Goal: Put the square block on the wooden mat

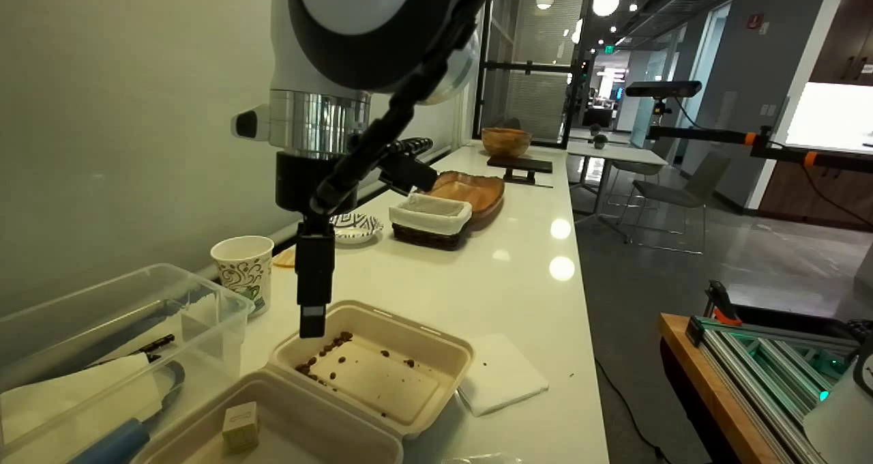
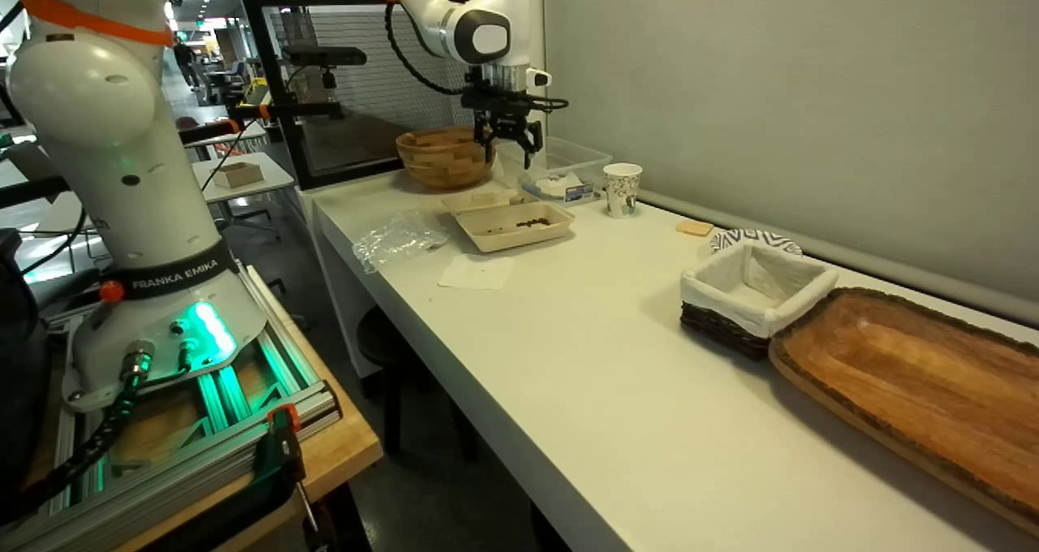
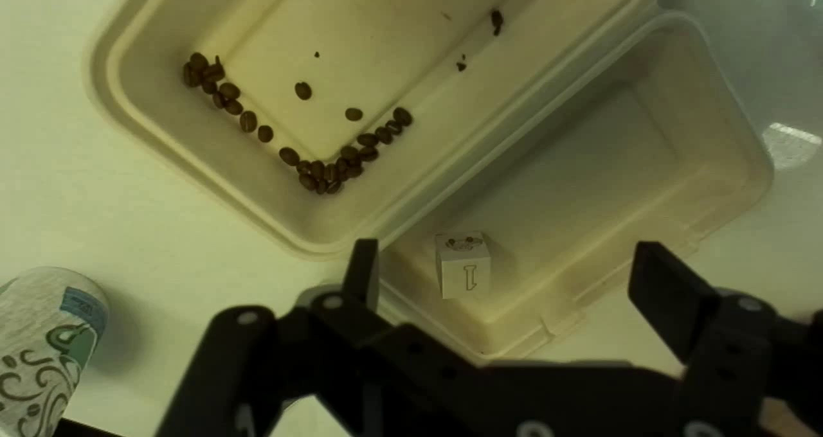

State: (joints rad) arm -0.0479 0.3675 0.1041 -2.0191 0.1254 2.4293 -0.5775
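The square block (image 3: 464, 267) is a small pale cube with printed faces. It rests in one half of the open beige tray (image 3: 578, 186), near a corner. It also shows in an exterior view (image 1: 241, 428). My gripper (image 3: 505, 254) is open and empty above the tray. In the wrist view the block lies between the fingertips, closer to the left finger, below and apart from them. In an exterior view the gripper (image 2: 508, 159) hangs over the tray. A small flat tan piece (image 2: 695, 227), apparently the wooden mat, lies beyond the cup, partly hidden in an exterior view (image 1: 284, 258).
Coffee beans (image 3: 331, 170) lie in the tray's other half. A paper cup (image 1: 242, 273) and clear plastic bin (image 1: 204, 293) stand beside it. A napkin (image 1: 501, 375), crinkled plastic (image 2: 398, 239), lined basket (image 2: 730, 280), patterned dish (image 2: 755, 239) and large wooden tray (image 2: 917, 365) share the counter.
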